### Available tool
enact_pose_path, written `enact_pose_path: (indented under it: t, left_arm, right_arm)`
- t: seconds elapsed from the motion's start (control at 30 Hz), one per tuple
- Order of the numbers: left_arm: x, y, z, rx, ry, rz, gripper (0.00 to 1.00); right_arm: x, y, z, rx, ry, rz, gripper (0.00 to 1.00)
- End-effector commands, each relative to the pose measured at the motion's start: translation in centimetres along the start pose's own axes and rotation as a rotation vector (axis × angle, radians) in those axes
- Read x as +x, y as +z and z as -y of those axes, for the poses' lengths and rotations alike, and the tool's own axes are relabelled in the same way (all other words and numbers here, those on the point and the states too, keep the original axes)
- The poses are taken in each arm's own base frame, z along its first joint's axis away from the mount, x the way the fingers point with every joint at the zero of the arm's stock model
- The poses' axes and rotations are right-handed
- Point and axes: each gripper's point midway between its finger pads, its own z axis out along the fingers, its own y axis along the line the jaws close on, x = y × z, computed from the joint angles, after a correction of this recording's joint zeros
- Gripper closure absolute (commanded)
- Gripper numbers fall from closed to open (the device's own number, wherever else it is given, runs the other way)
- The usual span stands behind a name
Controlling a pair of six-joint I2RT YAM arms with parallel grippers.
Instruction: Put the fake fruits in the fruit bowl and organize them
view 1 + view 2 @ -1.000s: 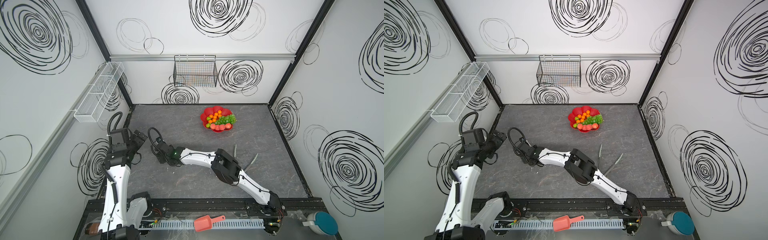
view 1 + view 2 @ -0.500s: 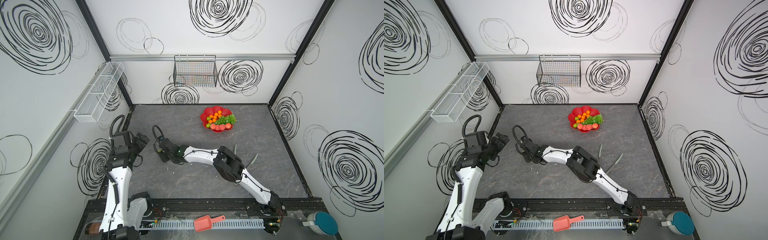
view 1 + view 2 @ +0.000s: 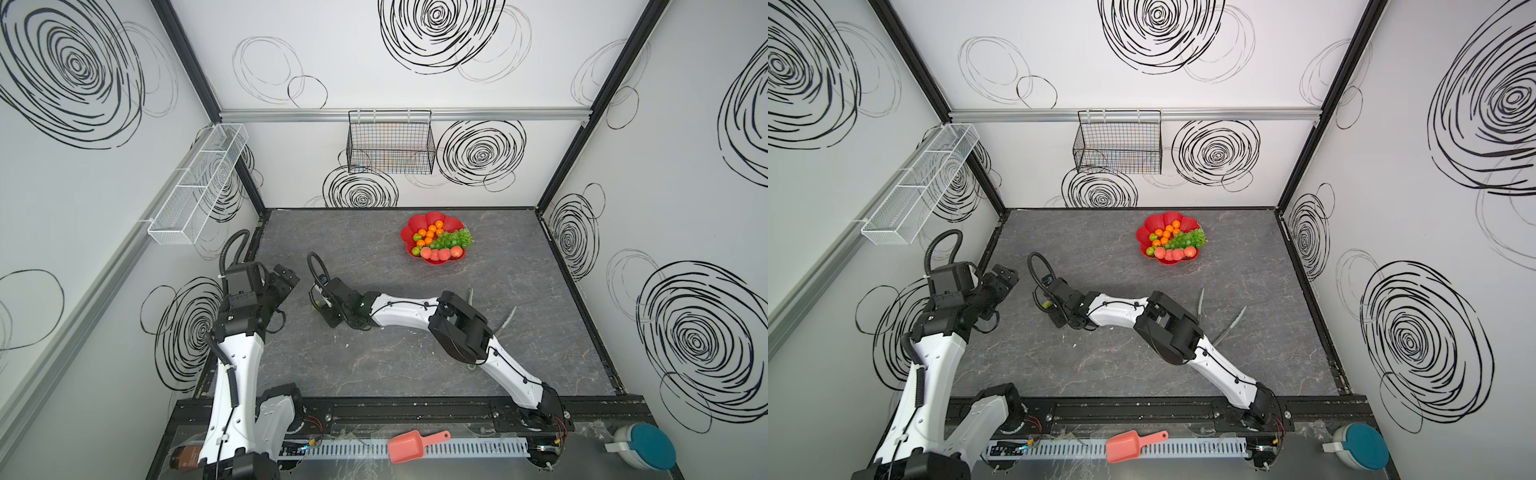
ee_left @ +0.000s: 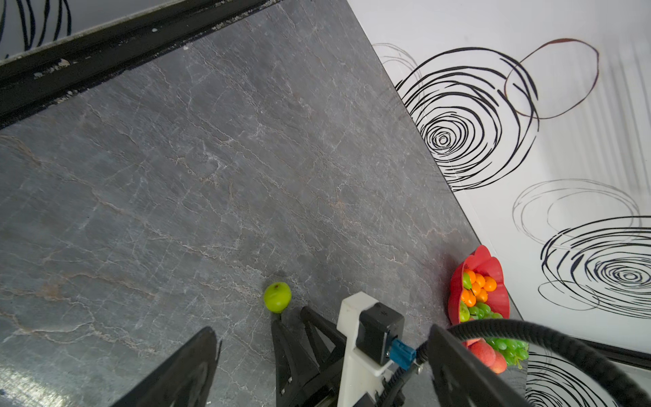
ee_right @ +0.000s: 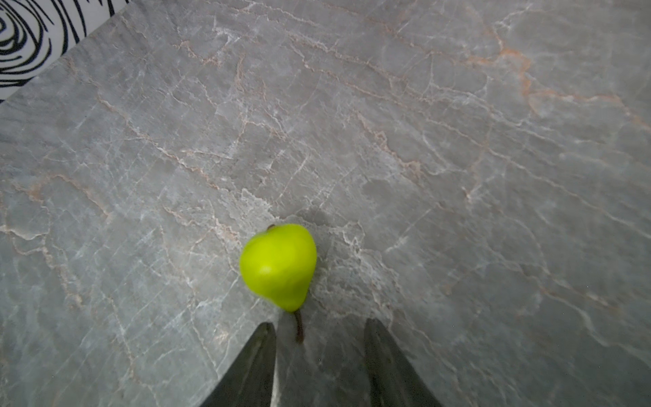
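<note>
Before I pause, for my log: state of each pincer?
Left pincer: open, empty.
Right pincer: open, nothing gripped; green pear just ahead of it.

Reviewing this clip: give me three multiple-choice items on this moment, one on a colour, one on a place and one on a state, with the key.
1. What colour is the fruit bowl?
A) blue B) white C) red

2. Where is the loose green pear?
A) in the fruit bowl B) on the table, just ahead of the right gripper C) lifted clear of the table in the right gripper

3. How do the right gripper's jaws stand?
A) apart, with only the pear's stem between them B) clamped on the pear's body C) closed on the bowl's rim

Key: 1 C, both top views show it glossy red. 2 B, the right wrist view shows the pear resting on the stone-patterned top. 3 A, that view shows a clear gap between the fingers.
</note>
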Motion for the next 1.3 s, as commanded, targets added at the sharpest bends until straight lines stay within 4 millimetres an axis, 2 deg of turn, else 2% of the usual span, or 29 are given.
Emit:
enact_pose_path:
  t: [0.0, 0.37, 0.47, 1.1, 1.27]
  left_arm:
    - [-0.1, 0.2, 0.4, 0.027, 0.02, 0.015, 0.04]
    - [-0.2, 0.1, 0.6, 0.039, 0.018, 0.014, 0.04]
    - [-0.1, 0.0, 0.6, 0.04, 0.018, 0.014, 0.04]
    - [0.1, 0.1, 1.0, 0.06, 0.021, 0.001, 0.04]
    - [0.6, 0.4, 1.3, 0.078, 0.025, -0.022, 0.04]
  right_arm:
    - [9.7, 2.5, 1.2, 0.03, -0.059, -0.286, 0.55]
    - [11.5, 3.4, 2.5, 0.089, -0.094, -0.331, 0.65]
    - [11.7, 3.5, 2.8, 0.103, -0.096, -0.339, 0.71]
    - [10.8, 3.1, 3.3, 0.107, -0.081, -0.328, 0.89]
    - [9.7, 2.7, 3.6, 0.098, -0.057, -0.307, 0.95]
